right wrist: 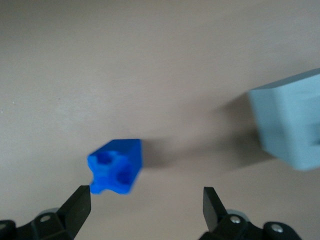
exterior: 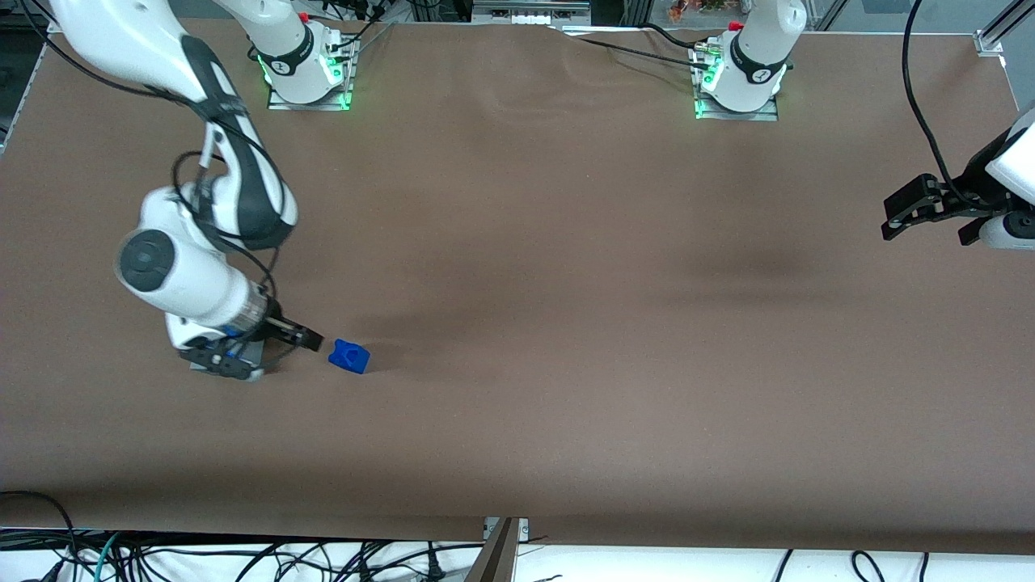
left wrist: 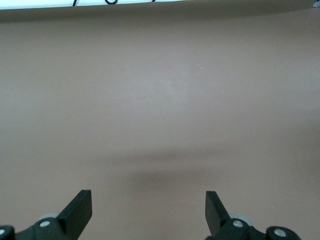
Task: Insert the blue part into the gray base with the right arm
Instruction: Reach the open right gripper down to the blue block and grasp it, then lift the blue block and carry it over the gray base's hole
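- The right arm (exterior: 202, 202) holds its gripper (right wrist: 147, 207) well above the brown table (exterior: 566, 283), fingers spread, gripping nothing.
- The blue part (exterior: 349, 356) lies on the table well below the fingertips.
- The gray base (right wrist: 292, 125) sits near the blue part, apart from it.

Right arm (exterior: 206, 121) reaches out from its base, bent at the elbow, forearm angled down with the wrist high over the surface at the working arm's end. Gripper (exterior: 271, 343) sits well above the surface, pointing roughly sideways toward the parked arm's end. Black fingers (right wrist: 80, 205) are spread wide with nothing between them, tips apart in the right wrist view; thin black cables loop along the forearm.
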Motion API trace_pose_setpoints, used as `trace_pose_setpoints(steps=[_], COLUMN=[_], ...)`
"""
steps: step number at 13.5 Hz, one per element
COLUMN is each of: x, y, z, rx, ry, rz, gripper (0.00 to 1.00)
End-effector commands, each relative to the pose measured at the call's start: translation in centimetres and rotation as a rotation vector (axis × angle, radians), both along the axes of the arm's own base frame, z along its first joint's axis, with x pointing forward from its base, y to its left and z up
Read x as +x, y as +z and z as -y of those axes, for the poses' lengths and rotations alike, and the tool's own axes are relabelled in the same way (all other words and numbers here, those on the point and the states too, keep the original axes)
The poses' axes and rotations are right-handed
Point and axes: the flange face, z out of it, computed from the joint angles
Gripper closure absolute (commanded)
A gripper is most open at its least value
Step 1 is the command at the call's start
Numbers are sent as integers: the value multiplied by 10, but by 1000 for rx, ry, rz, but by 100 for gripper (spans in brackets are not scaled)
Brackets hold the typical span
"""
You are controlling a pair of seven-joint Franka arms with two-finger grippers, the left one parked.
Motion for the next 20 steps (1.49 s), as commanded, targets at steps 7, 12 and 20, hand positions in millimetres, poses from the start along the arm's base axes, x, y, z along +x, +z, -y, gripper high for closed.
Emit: trace_pose_setpoints(steps=[7, 12, 20], x=[10, 5, -6], y=[-54, -80, 81], z=[-35, -35, 57], rx=[48, 47, -21], ry=[-21, -15, 346], rz=[85, 66, -25], gripper=[1, 56, 98])
